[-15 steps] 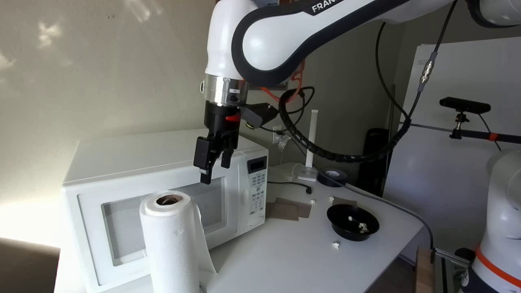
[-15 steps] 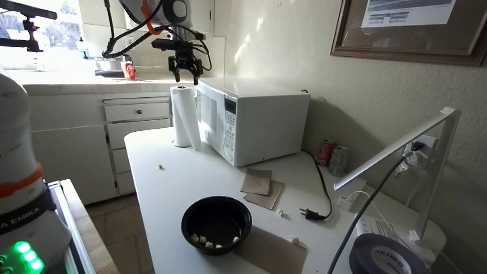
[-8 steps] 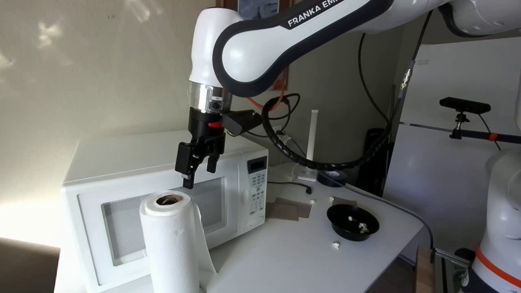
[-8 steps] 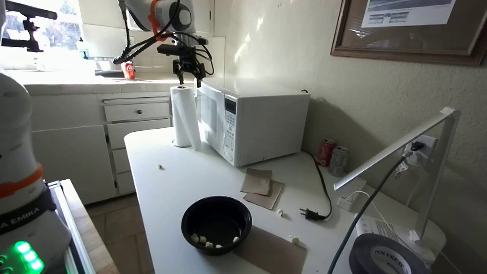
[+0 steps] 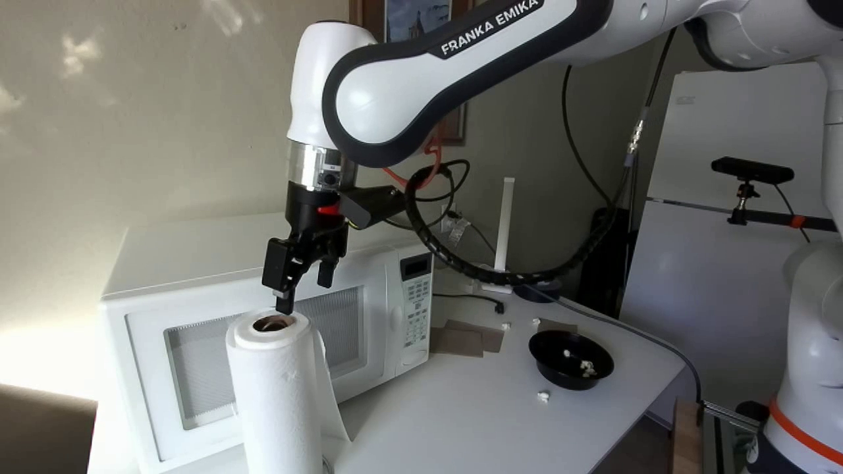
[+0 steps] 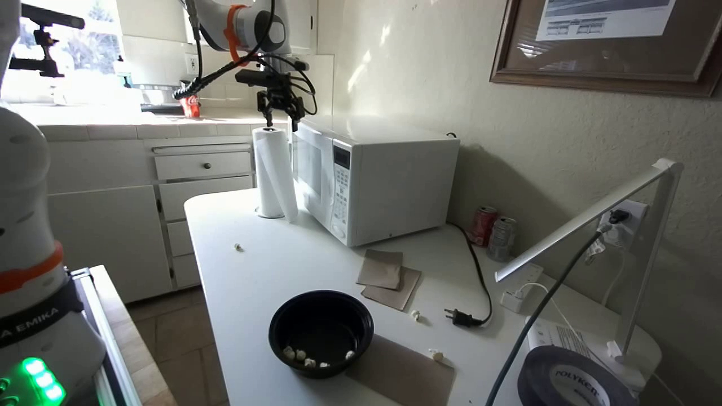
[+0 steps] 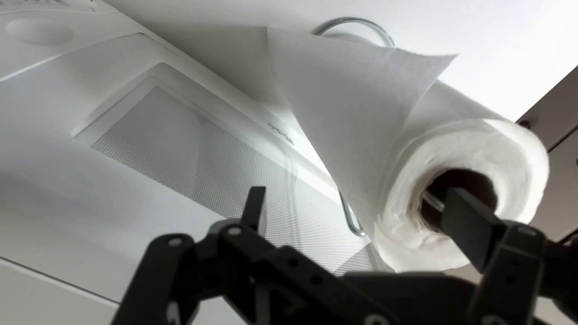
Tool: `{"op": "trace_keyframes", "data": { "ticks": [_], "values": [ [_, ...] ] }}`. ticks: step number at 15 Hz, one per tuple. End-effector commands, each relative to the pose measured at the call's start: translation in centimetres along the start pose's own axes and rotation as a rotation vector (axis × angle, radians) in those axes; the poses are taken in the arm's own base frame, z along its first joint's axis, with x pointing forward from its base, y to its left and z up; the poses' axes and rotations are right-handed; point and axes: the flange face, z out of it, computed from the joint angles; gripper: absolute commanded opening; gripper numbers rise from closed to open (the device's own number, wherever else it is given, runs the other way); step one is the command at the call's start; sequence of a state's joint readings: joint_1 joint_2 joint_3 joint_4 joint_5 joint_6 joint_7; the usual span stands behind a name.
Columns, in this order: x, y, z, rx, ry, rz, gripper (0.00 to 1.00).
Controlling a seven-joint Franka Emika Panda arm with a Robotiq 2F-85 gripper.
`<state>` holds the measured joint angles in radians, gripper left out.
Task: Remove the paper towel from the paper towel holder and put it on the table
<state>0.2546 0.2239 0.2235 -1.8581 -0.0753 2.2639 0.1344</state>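
So, one tall white paper towel roll [image 5: 275, 395] on its thin metal wire holder [image 7: 350, 19], white table [image 6: 254, 276] beneath, black gripper [image 5: 305, 295] overhead, fingers [image 7: 255, 208] apart, one round black bowl [image 6: 327, 318] holding pale popcorn [image 6: 309, 363], two metal cans [image 6: 483, 226].

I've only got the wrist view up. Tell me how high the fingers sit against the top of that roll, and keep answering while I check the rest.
Observer: In both exterior views, one of the fingers has its tip about level with the top of the paper towel; whether they touch, I can't tell.
Operator: Understood. Give me something outside my frame.
Observer: In both exterior views, a black bowl with popcorn in it stands on the table.
Operator: Now report what stands near the microwave.
Observer: In an exterior view, two drink cans stand near it, close to the wall.
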Motion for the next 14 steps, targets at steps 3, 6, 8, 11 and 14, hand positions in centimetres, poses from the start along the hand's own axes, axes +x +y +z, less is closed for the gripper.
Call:
{"op": "trace_keyframes", "data": {
  "ticks": [3, 6, 8, 11, 14],
  "values": [
    [0.84, -0.71, 1.07, 0.000, -0.001, 0.002, 0.87],
    [0.98, -0.87, 1.29, 0.002, -0.003, 0.000, 0.85],
    [1.06, -0.94, 1.46, 0.003, -0.005, -0.002, 0.81],
    [1.04, -1.02, 1.54, 0.002, -0.008, -0.004, 0.73],
    [1.10, -1.11, 1.47, 0.002, -0.006, -0.005, 0.60]
  ]
}}
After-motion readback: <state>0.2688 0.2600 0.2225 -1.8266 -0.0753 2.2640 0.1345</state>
